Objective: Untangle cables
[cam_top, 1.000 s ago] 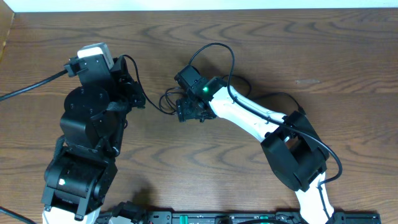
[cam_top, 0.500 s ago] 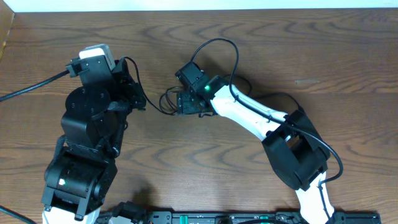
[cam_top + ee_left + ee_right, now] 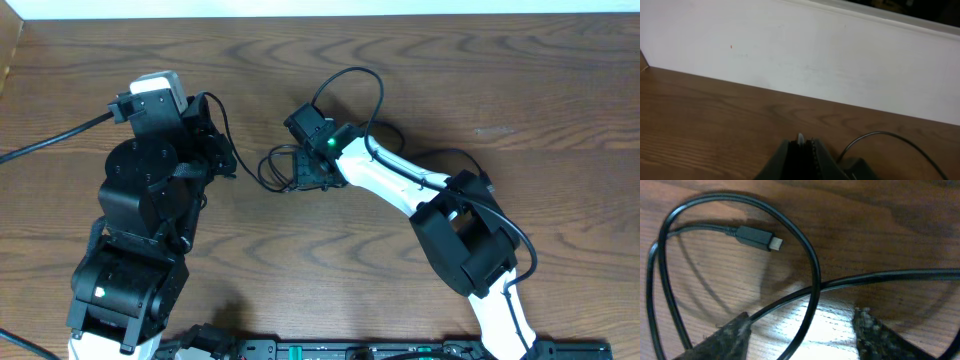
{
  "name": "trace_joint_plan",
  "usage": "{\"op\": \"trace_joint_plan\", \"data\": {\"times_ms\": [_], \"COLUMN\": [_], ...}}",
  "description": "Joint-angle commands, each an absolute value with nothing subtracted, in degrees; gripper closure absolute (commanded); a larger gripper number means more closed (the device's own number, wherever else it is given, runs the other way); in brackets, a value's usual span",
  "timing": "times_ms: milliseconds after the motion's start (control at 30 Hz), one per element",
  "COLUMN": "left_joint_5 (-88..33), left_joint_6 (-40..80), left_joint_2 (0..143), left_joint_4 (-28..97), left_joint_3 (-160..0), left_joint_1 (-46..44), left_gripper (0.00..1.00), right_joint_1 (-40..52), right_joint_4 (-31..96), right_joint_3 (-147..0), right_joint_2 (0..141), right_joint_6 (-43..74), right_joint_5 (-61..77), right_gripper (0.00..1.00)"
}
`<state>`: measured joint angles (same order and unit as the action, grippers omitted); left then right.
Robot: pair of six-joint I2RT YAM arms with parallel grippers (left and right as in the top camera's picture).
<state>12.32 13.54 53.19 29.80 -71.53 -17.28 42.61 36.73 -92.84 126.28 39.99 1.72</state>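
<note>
The right fingers [image 3: 732,335] stand spread wide over the wooden worktop [image 3: 480,90], straddling the black cord [image 3: 816,272] near the middle of the worktop. In the right wrist view the cord lies flat on the wood in a loose loop that crosses over itself just ahead of the gap between the two fingers. One strand runs off to the right edge and another drops down between the fingertips. Neither finger touches it. The cord's plug [image 3: 756,237], black with a small metal tip, rests inside the loop at the upper left, well clear of both fingers.

From overhead, the loop sits just left of the white right arm [image 3: 400,185], between it and the black left arm [image 3: 150,190], and a strand trails off toward the left arm.

The left fingers [image 3: 812,152] are pressed together, high over the wood and facing a white wall [image 3: 790,60]. A pale sliver shows at their tips. Whether they nip the cord cannot be told. A thin dark cable [image 3: 890,134] arcs over the worktop to their right, and it is unclear whether this is the same cord.
</note>
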Motion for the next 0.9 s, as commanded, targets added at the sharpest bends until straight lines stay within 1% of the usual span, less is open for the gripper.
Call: {"op": "trace_joint_plan", "data": {"times_ms": [0,33,67,233,267,333,567,867], "left_joint_5": [12.4,12.4,12.4,12.4,12.4,12.4,12.4,12.4], "left_joint_6": [13.8,13.8,13.8,13.8,13.8,13.8,13.8,13.9], "left_joint_2": [53.1,53.1,53.1,53.1,53.1,53.1,54.9,61.8], "left_joint_4": [29.7,29.8,29.8,30.2,30.4,30.9,31.2,31.4], "left_joint_3": [-71.9,-71.9,-71.9,-71.9,-71.9,-71.9,-71.8,-71.9], "left_joint_1": [-17.0,-17.0,-17.0,-17.0,-17.0,-17.0,-17.0,-17.0], "left_gripper": [0.88,0.88,0.88,0.89,0.88,0.88,0.88,0.88], "right_joint_1": [42.7,42.7,42.6,42.6,42.6,42.6,41.3,37.1], "right_joint_4": [37.0,37.0,37.1,37.3,37.3,37.3,38.5,47.2], "right_joint_3": [-92.5,-92.5,-92.5,-92.5,-92.5,-92.6,-92.9,-98.9], "right_joint_2": [127.1,127.1,127.1,127.1,127.1,127.1,127.0,126.3], "right_joint_6": [40.9,40.9,40.9,40.8,40.8,40.6,39.9,35.3], "right_joint_5": [1.7,1.7,1.7,1.7,1.7,1.7,1.7,2.1], "right_gripper": [0.51,0.62,0.65,0.93,0.96,0.99,0.99,0.99]}}
